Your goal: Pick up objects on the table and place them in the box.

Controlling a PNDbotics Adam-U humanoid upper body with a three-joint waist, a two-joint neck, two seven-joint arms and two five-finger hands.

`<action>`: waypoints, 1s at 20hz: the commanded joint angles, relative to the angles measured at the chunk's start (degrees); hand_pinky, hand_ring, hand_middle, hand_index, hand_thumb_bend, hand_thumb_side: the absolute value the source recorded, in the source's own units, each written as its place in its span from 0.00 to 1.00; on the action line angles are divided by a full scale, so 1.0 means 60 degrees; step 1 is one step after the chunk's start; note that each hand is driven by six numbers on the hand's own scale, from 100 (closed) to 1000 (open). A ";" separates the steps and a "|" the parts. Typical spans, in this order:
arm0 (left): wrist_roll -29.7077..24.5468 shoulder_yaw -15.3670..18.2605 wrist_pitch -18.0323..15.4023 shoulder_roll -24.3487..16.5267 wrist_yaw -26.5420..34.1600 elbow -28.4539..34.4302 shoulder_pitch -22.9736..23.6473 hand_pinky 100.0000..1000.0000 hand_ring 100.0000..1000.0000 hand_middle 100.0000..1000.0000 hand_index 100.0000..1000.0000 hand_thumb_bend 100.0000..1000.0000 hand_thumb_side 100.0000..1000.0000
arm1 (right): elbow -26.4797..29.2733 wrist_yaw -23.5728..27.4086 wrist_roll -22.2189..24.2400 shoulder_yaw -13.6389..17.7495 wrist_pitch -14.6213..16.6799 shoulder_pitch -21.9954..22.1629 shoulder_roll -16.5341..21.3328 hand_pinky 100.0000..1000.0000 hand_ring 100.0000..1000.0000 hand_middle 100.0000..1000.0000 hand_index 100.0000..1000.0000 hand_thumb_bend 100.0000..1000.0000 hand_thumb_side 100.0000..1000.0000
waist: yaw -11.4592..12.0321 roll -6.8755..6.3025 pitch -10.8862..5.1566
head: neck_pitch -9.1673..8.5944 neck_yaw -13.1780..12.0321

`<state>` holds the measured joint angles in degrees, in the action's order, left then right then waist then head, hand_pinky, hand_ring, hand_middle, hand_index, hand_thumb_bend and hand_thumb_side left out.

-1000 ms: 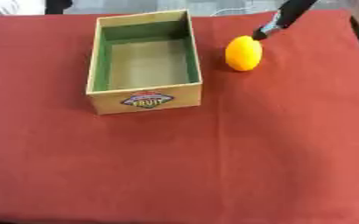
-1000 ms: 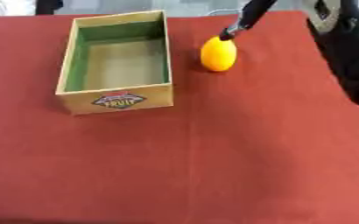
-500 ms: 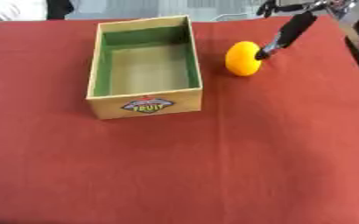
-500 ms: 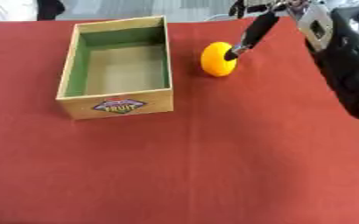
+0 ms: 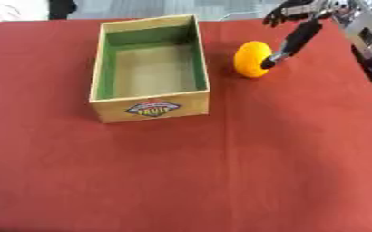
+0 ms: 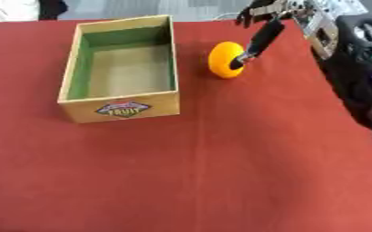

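Note:
An orange, round fruit (image 5: 251, 59) lies on the red cloth just right of the wooden box (image 5: 191, 99), which has a green inner lining and a "FRUIT" label on its front wall. My right hand (image 6: 262, 33) reaches in from the upper right. Its thumb stretches down and its tip touches the fruit's right side, while the other fingers (image 5: 278, 14) are curled above and behind the fruit, apart from it. The box holds nothing. My left hand shows in neither view.
The red cloth (image 5: 221, 172) covers the whole table. My right forearm (image 6: 356, 59), black with silver parts, fills the right edge. Behind the table's far edge there is grey floor and a dark shape at the upper left.
My right hand has come down; its thumb now rests against the fruit's right side. The fruit and the box have kept their places.

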<state>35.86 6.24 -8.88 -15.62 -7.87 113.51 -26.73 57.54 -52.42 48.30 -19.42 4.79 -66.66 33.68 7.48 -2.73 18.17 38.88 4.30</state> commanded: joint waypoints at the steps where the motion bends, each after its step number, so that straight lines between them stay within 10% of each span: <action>1: 0.0018 0.0037 -0.0008 -0.0179 0.0038 0.0180 -0.0121 0.49 0.52 0.58 0.71 0.01 0.86 | -0.0072 0.0006 -0.0050 0.0062 -0.0028 -0.0215 0.0041 0.88 0.95 0.87 1.00 0.62 0.56 | 0.0025 -0.0016 -0.0144 | -0.0042 0.0039; 20: 0.0020 0.0038 0.0005 -0.0136 0.0089 0.0180 -0.0193 0.49 0.52 0.58 0.71 0.01 0.86 | -0.1561 -0.0932 -0.0849 0.0316 0.0052 -0.0409 -0.0662 0.85 0.93 0.82 1.00 0.50 0.57 | 0.0194 -0.0081 0.0052 | -0.0075 0.0121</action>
<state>35.87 6.24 -8.87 -15.60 -7.48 113.51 -27.08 48.20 -57.18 43.79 -18.19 5.08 -67.57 29.20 8.53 -3.13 19.52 38.88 4.91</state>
